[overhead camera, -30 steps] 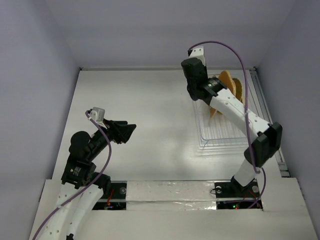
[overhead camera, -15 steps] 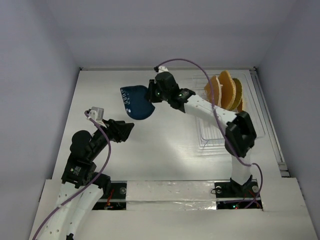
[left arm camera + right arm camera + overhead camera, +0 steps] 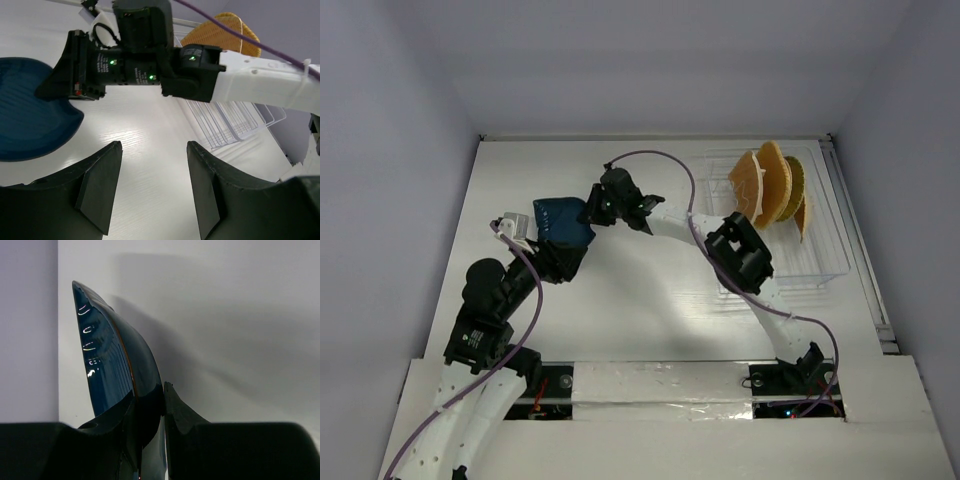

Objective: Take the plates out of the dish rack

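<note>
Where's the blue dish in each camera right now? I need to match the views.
Top external: blue dish left of centre, beside the left arm's wrist.
Left wrist: at the left edge, low over the table.
Right wrist: centre-left, seen edge-on.
Shared landmark: the right gripper, clamped on the dish's rim in every view.

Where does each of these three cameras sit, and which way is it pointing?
Top external: fixed above and behind the robot, looking down on the table; left arm and right arm both show.
Left wrist: on the left arm, looking across the table at the right arm's wrist and the dish rack; the open left fingers frame the bottom.
Right wrist: on the right arm, looking along the right fingers, which pinch the dark blue dish.
Shared: all three show that dish; top and left wrist both show the orange plates.
</note>
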You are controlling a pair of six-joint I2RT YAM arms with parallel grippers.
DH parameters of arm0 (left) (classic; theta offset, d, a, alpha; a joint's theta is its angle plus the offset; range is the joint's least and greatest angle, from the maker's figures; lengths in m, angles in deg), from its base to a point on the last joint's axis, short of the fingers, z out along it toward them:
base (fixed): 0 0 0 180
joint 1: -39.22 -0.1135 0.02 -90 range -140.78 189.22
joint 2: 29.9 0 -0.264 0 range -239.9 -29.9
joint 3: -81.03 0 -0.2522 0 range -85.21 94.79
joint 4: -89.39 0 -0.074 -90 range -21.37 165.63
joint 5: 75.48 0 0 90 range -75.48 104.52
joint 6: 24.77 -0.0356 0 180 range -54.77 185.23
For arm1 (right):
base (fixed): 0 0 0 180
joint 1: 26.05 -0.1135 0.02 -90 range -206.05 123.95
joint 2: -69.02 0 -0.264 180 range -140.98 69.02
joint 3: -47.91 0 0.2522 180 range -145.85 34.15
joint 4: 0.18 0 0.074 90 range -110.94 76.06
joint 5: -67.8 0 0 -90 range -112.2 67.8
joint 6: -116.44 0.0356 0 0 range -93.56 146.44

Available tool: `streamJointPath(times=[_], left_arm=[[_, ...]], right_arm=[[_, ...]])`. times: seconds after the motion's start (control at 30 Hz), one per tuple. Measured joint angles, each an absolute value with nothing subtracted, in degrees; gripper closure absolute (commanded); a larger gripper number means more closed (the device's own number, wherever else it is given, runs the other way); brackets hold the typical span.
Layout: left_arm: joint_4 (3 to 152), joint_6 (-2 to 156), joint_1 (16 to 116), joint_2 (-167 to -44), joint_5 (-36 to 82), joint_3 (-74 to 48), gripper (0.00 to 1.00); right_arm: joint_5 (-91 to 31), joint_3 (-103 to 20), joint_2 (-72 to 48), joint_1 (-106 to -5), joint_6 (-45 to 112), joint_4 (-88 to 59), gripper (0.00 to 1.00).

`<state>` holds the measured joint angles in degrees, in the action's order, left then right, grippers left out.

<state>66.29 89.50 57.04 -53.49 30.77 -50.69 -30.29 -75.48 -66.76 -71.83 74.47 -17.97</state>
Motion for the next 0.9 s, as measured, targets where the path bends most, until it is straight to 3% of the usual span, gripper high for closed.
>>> streamJointPath(times=[0.17, 0.27, 0.3, 0.4, 0.5, 0.53, 0.63, 0.77, 0.9], left_arm=[[66.3, 89.5, 57.0, -53.5, 30.8, -50.7, 0.49], [66.3, 89.5, 57.0, -53.5, 30.8, -50.7, 0.49], [66.3, 89.5, 57.0, -53.5, 30.8, -50.7, 0.49], [66.3, 89.5, 57.0, -53.5, 30.8, -50.7, 0.49], [66.3, 89.5, 57.0, -53.4, 30.8, -50.7, 0.49], [66.3, 89.5, 57.0, -53.4, 30.8, -50.7, 0.49], [66.3, 89.5, 57.0, -53.4, 30.8, -50.7, 0.49], [66.3, 89.5, 57.0, -53.3, 30.8, -50.7, 0.49], [66.3, 89.5, 56.9, -53.3, 30.8, -50.7, 0.49]], right_arm=[[-31.6, -77.7, -71.2, -73.4, 79.5, -15.5, 0.98], [-31.8, -79.5, -74.0, -74.4, 81.9, -15.0, 0.90], [-31.7, -80.2, -74.8, -74.6, 83.1, -14.8, 0.80], [-32.0, -80.8, -76.3, -75.1, 85.2, -13.6, 0.69], [-32.3, -80.8, -76.4, -75.3, 86.8, -12.1, 0.49], [-32.3, -80.5, -76.4, -75.3, 87.2, -10.8, 0.35], [-32.0, -78.3, -75.7, -75.3, 87.7, -7.5, 0.14], [-30.0, -73.0, -70.9, -75.3, 86.0, -6.7, 0.01], [-25.7, -69.3, -64.1, -75.3, 81.1, -8.8, 0.00]])
